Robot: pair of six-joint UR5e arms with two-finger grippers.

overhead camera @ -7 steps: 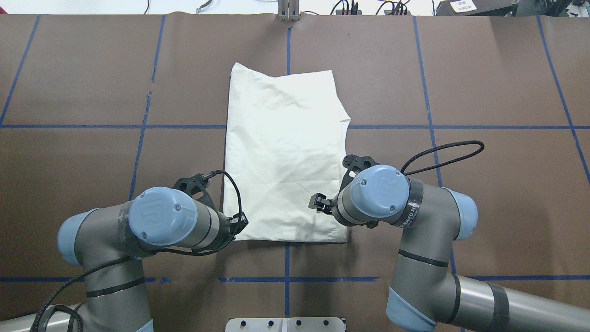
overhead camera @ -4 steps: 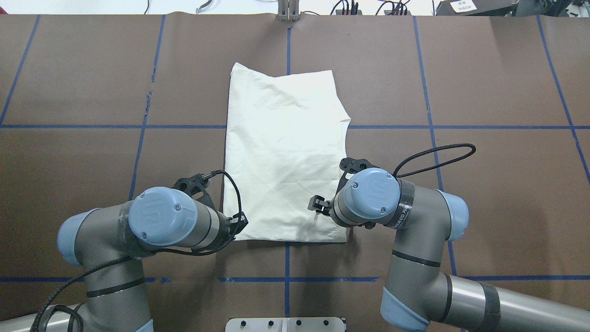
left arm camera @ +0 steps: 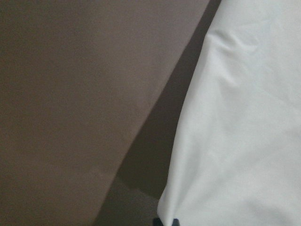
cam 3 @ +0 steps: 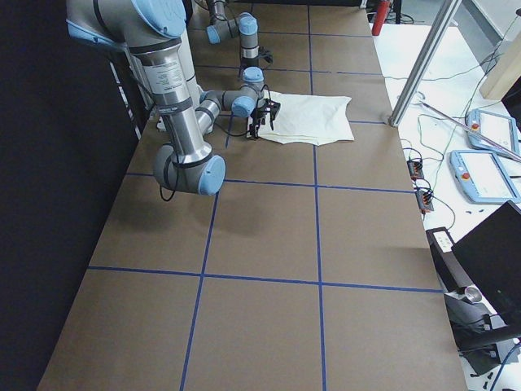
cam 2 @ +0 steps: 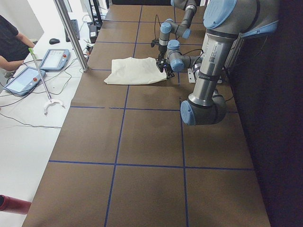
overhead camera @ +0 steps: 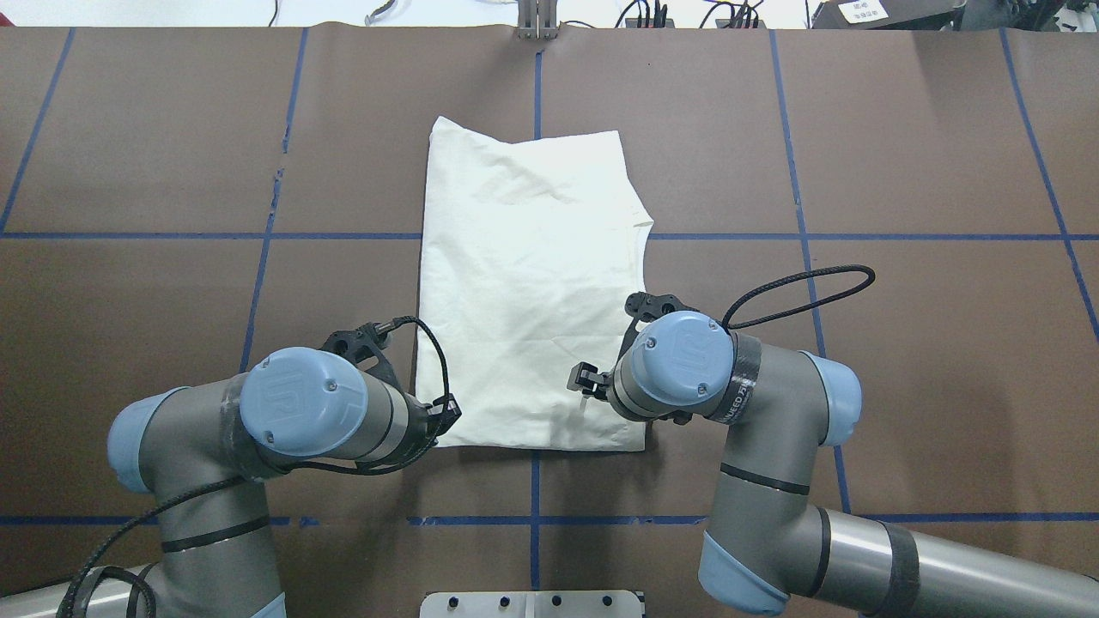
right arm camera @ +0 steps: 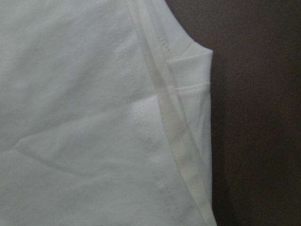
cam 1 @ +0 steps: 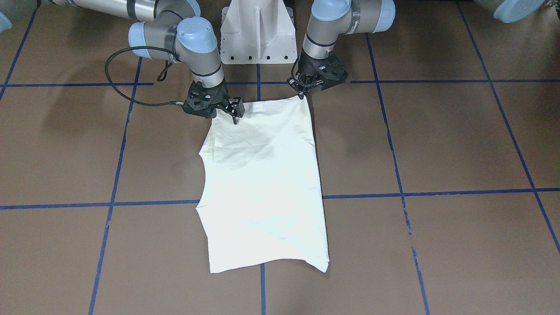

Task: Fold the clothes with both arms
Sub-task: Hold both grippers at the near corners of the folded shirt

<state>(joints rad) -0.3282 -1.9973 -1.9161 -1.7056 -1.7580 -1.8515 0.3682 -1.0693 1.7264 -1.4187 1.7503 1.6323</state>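
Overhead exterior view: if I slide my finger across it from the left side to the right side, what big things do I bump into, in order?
left arm → T-shirt → right arm

— Overhead, can you see the left gripper [cam 1: 302, 93] fingers?
— No, its wrist covers them at the T-shirt [overhead camera: 528, 283] near corner. Side views show them too small; the T-shirt's underside is hidden
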